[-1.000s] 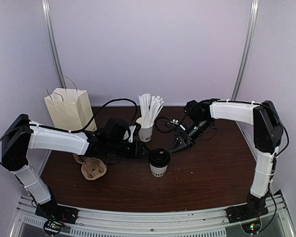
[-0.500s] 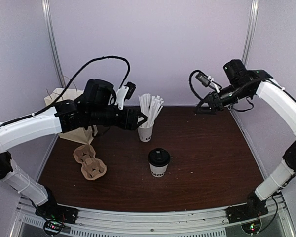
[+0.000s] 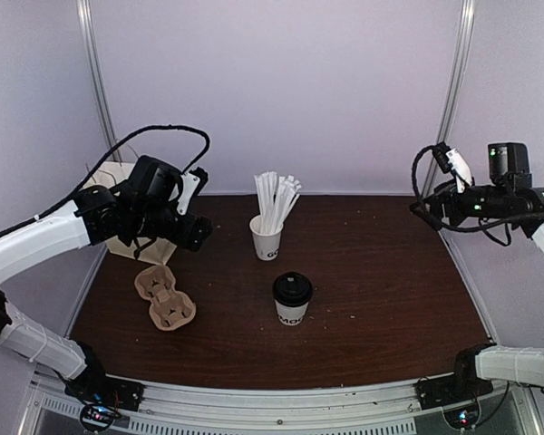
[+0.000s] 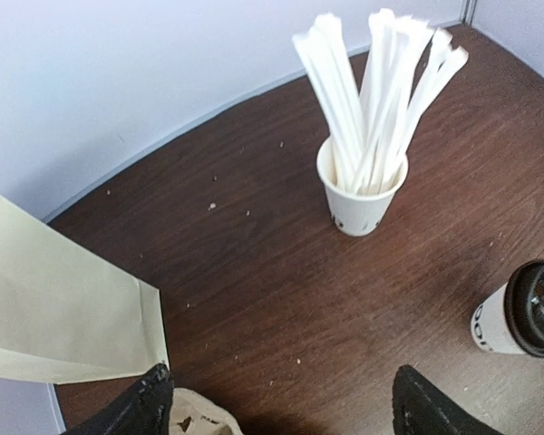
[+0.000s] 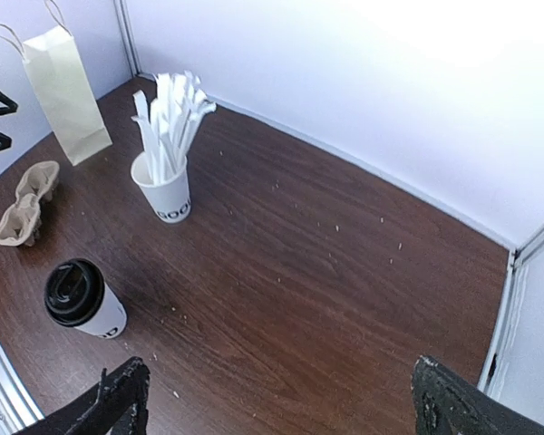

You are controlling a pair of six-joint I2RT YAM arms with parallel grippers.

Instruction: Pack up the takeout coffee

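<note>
Coffee cup (image 3: 291, 311), black lid (image 3: 292, 287) on, stands on desk (image 3: 381, 290) just front-right of stick cup (image 3: 267, 239). My L tool (image 4: 286, 408) and R tool (image 5: 281, 399): jaws apart, empty, up high either side of stick cup. Lidding looks done; next prob. grip cup body, move to tray (image 3: 164, 300) front-left of stick cup.

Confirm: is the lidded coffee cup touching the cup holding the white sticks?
Apart. Top external view shows bare table between the coffee cup and the stick cup.
</note>
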